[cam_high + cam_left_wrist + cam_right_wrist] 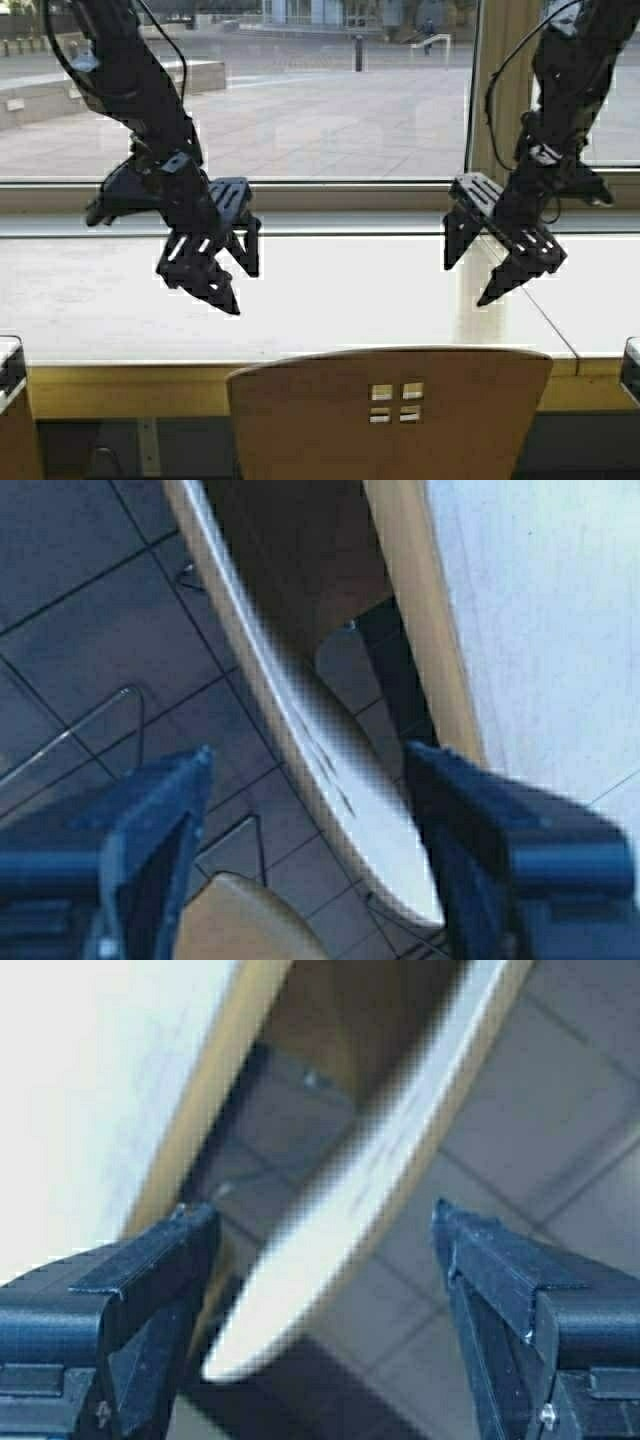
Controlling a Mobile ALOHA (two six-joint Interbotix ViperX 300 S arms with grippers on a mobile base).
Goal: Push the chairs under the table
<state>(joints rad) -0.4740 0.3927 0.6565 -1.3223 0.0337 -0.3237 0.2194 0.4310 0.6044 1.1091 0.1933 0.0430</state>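
1. High view: left gripper hangs above the table, jaws spread.
2. Chair stands centred at the table's front edge, untouched.
3. Right gripper, jaws spread; uneven pushes could skew the chair.

My left claw and right claw hang over the worktop, well apart. A chair stands below and nearer to me than both, between them, its backrest just before the worktop's front edge. The window lies beyond both claws.
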